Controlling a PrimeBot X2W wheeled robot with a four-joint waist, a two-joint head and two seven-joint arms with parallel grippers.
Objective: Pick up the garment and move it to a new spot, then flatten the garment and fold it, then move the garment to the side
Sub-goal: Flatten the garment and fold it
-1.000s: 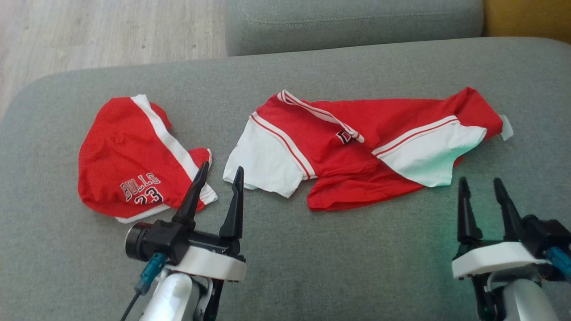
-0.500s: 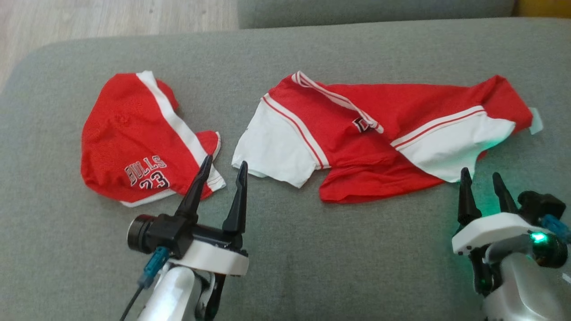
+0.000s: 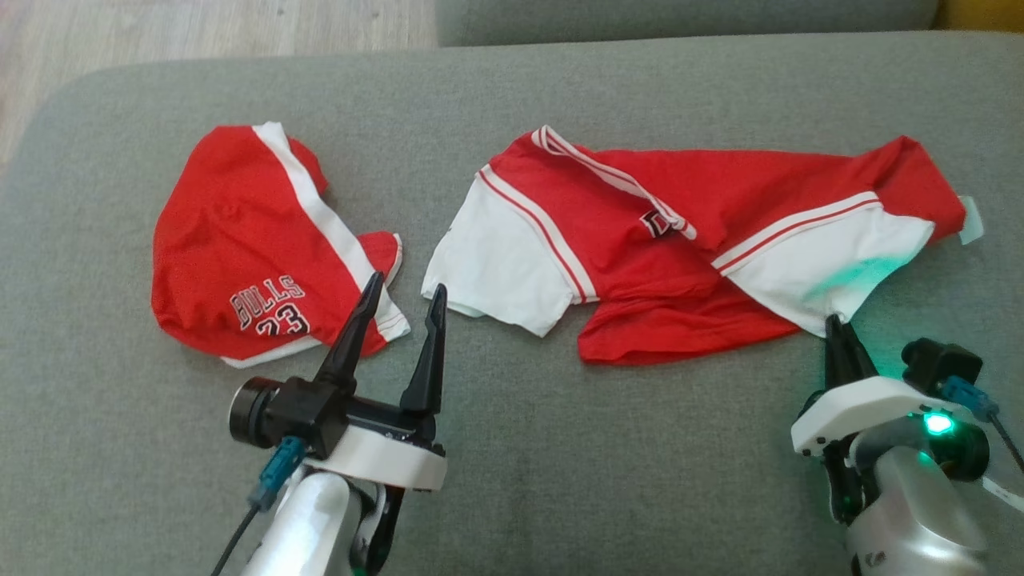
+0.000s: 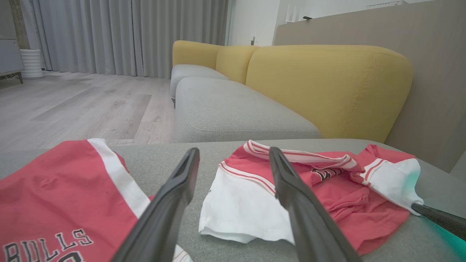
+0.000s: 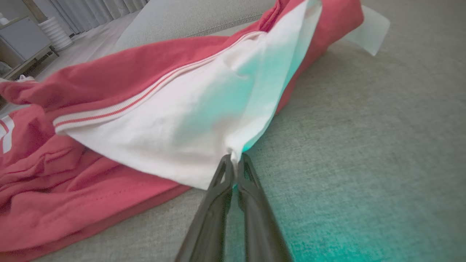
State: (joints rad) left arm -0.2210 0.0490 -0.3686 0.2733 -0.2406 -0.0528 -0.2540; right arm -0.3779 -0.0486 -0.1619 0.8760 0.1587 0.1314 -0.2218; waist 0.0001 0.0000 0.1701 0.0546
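Grey sofa cushion (image 3: 560,480) is basically the whole stage, so I'll place everything off it. Sprawled across the cushion's right half is the garment (image 3: 632,256), a red tee with white sleeves and striped red-and-white trim. It's crumpled and bunched through the middle, with a bit of black lettering half buried in a fold. One white sleeve points toward the cushion's middle and the other toward its right end, where a small pale tag (image 3: 970,220) pokes out from the red cloth.

The right gripper (image 5: 233,158) has its fingers pinched together on the near corner of that right-hand sleeve, and the cloth puckers right at the tips. Green glow from its wrist washes over the sleeve and the cushion beside it.

On the cushion's left half sit red shorts (image 3: 232,264) with a white stripe and "BULLS 23" on them, apart from the tee. The left gripper (image 3: 406,282) hovers by the shorts' near right corner, left of centre, fingers spread wide with nothing between them.

Past the cushion's far edge: another grey seat (image 4: 225,109), a yellow backrest (image 4: 327,83), pale wood floor (image 3: 200,32) and grey curtains (image 4: 109,36).
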